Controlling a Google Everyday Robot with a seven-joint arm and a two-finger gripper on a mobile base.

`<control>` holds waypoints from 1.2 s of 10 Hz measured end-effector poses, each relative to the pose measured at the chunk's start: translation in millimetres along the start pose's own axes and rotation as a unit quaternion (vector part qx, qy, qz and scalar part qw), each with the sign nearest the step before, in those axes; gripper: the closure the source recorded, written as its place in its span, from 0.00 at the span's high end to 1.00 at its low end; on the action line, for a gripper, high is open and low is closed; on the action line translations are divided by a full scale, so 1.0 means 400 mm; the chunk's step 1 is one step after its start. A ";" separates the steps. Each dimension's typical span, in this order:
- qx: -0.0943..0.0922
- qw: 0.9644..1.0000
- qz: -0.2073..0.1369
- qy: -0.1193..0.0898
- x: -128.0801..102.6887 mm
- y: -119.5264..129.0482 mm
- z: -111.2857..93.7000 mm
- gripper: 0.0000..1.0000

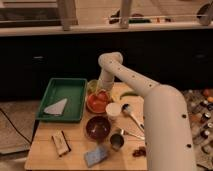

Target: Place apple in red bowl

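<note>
The red bowl [95,105] stands on the wooden table [45,152] just right of the green tray. My gripper [99,89] hangs straight down from the white arm, right over the bowl's far rim. A small red-orange round shape, the apple [102,96], shows directly under the gripper at the bowl's opening. I cannot tell whether it is held or rests in the bowl. The arm hides the bowl's far right edge.
A green tray [75,87] with a pale wedge [56,106] lies to the left. A dark maroon bowl [98,127], a white cup [113,110], a spoon [131,116], a metal cup [117,141], a blue packet [96,156] and a snack bar [61,142] lie in front.
</note>
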 end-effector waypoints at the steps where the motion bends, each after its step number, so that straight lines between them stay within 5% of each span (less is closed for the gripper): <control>1: -0.001 1.000 -0.004 -0.001 -0.002 -0.003 0.002 0.00; 7: -0.011 0.999 -0.027 -0.012 -0.016 -0.026 0.015 0.04; 12: -0.016 0.999 -0.029 -0.017 -0.020 -0.032 0.015 0.50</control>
